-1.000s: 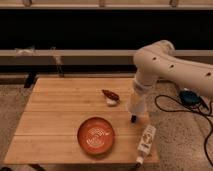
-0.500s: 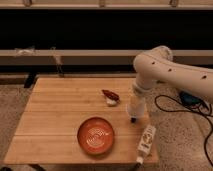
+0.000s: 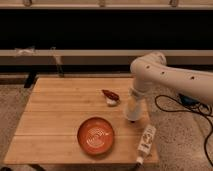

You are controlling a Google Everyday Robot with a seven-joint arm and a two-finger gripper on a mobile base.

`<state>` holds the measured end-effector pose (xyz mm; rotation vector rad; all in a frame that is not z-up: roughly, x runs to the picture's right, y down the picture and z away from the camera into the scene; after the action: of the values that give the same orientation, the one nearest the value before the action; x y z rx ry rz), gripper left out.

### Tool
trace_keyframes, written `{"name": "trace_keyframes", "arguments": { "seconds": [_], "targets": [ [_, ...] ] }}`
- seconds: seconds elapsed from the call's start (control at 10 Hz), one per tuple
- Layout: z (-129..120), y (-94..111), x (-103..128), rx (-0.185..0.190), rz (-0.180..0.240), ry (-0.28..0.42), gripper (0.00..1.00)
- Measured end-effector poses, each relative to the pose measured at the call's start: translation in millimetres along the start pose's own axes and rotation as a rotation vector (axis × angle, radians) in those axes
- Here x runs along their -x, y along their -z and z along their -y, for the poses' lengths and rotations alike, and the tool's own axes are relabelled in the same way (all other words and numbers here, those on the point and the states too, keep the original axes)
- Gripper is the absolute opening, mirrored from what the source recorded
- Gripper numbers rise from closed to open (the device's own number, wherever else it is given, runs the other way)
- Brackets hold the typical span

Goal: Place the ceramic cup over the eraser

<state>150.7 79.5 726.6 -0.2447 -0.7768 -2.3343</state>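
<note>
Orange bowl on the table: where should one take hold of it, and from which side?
Probably the rim of the orange bowl, on its right side, coming from above. It sits upright and open, too wide to span, and that side faces the gripper, which hangs over the table just right of it.

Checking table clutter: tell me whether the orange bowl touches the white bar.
Apart. The camera view shows bare wood between orange bowl and white bar; pincer hangs nearby.

Glossy white rounded arm, small dark dots, white hand (image 3: 132,118)
</note>
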Motion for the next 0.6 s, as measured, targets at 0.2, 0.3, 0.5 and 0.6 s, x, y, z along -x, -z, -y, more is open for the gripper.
{"name": "trace_keyframes", "arguments": {
  "seconds": [0.2, 0.3, 0.5, 0.6],
  "targets": [
    [2.8, -18.7, 1.7, 0.004, 0.022, -0.009, 0.18],
    [4.7, -26.1, 1.8, 0.003, 0.029, -0.014, 0.27],
    [7.0, -45.5, 3.3, 0.002, 0.046, -0.019, 0.49],
    [9.1, -49.9, 3.1, -0.002, 0.051, -0.021, 0.58]
  ]
}}
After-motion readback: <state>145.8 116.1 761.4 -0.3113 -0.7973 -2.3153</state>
